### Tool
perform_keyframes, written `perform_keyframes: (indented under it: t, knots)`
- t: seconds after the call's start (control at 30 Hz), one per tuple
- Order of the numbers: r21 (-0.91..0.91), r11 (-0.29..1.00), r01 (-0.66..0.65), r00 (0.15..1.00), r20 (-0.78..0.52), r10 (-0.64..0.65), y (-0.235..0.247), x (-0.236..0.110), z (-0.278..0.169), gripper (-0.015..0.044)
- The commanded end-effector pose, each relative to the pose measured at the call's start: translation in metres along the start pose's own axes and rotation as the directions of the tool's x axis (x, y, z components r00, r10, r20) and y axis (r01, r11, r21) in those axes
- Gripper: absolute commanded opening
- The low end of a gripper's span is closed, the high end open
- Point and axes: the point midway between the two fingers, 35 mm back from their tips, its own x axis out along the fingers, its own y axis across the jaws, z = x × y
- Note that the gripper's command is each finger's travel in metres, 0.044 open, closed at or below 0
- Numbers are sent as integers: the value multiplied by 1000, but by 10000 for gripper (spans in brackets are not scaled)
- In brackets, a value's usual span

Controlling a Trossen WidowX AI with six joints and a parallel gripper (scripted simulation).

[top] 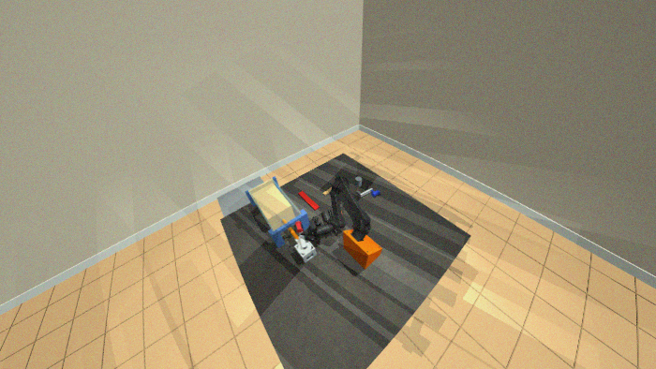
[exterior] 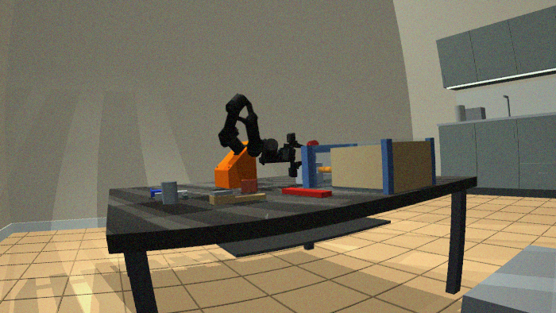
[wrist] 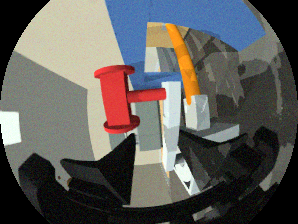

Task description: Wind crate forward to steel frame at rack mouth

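Top: high, far, angled down into room corner. Exterior: bench-level, side-on, nearer. Wrist: close-up. All share blue frame (top: 290,229) (exterior: 307,167) (wrist: 180,10).
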Motion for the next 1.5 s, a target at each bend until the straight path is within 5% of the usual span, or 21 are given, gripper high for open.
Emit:
perform_keyframes:
  t: [0.0, 1.47]
  knots:
    - [1, 1000, -7, 1000, 1, 7, 2, 0, 1, 240]
    - [0, 1000, 1, 1000, 0, -1, -7, 0, -3, 240]
